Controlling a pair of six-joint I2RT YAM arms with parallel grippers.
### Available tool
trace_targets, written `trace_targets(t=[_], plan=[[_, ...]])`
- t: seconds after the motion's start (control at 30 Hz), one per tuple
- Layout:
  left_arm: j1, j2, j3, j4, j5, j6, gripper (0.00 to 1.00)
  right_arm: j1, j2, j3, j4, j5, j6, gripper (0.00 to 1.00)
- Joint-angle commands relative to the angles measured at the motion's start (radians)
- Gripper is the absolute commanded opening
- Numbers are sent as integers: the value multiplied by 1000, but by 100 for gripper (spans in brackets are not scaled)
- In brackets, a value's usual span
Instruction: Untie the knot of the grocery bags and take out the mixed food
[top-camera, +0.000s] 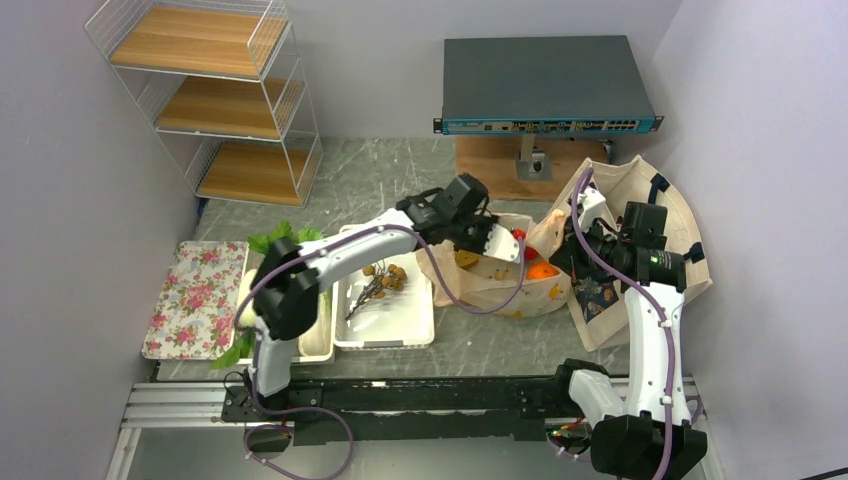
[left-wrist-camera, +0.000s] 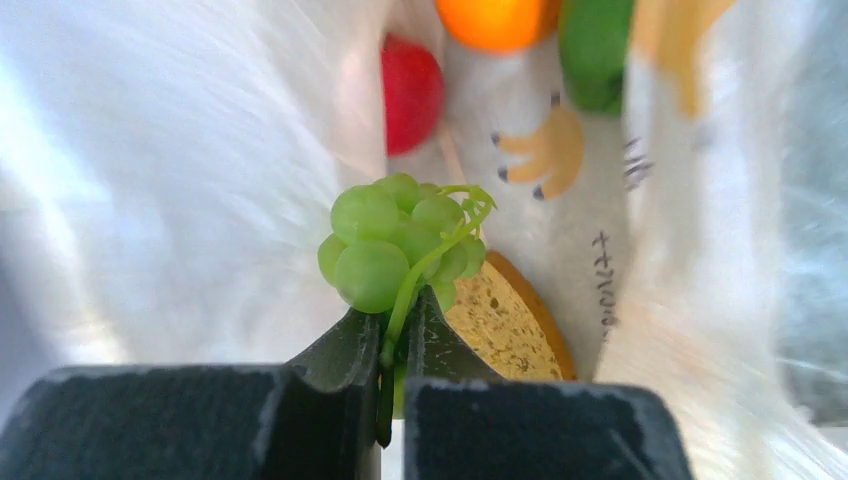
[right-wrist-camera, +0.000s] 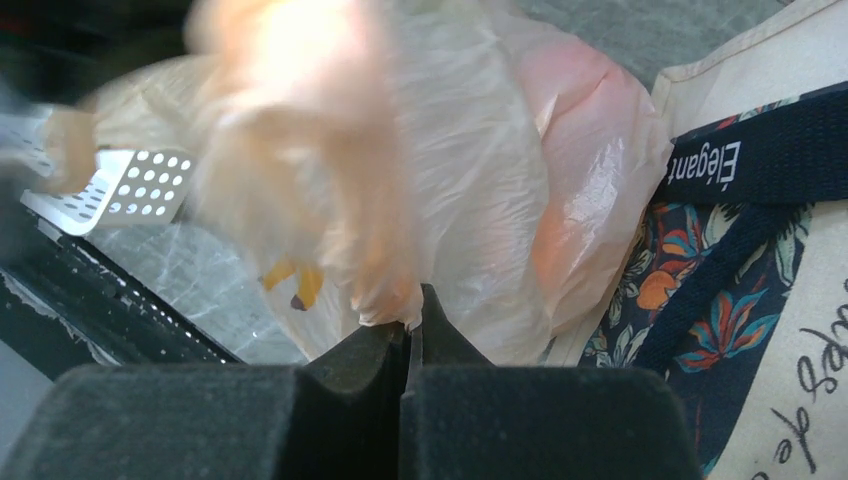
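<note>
**A:** Bag status?
**B:** The plastic bag (top-camera: 480, 270) is found open at the mouth, just beside the tote (top-camera: 625, 180). No knot can be made out, so the untying is judged done.

**A:** Grippers?
**B:** The left gripper (left-wrist-camera: 392, 325) is placed inside the bag, its jaws pressed together on the stem of the grapes (left-wrist-camera: 398, 245). The right gripper (right-wrist-camera: 411, 325) is closed too, with a fold of bag film apparently pinched at its tips.

**A:** What is out?
**B:** Nuts (top-camera: 385, 277) are laid in the white tray (top-camera: 400, 320). Cabbage (top-camera: 283, 238) is seen beside it.

**A:** What is left?
**B:** Noted inside the bag:
- bread slice (left-wrist-camera: 505, 325)
- apple (left-wrist-camera: 410, 95)
- orange (left-wrist-camera: 495, 22)
- green pepper (left-wrist-camera: 595, 50)

The grapes are gripped but not yet lifted clear. Unloading is judged roughly midway. The tote's contents cannot be seen.
</note>
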Motion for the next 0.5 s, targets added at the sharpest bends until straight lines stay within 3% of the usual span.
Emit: trace_targets(t=[0.0, 0.3, 0.47], plan=[[-11, -191, 30, 6, 205, -185, 0, 1, -15, -1, 94, -13, 44, 0], [7, -411, 67, 9, 368, -450, 0, 2, -48, -30, 171, -33, 83, 0], [196, -609, -78, 8, 354, -636, 0, 2, -90, -42, 195, -34, 74, 0]])
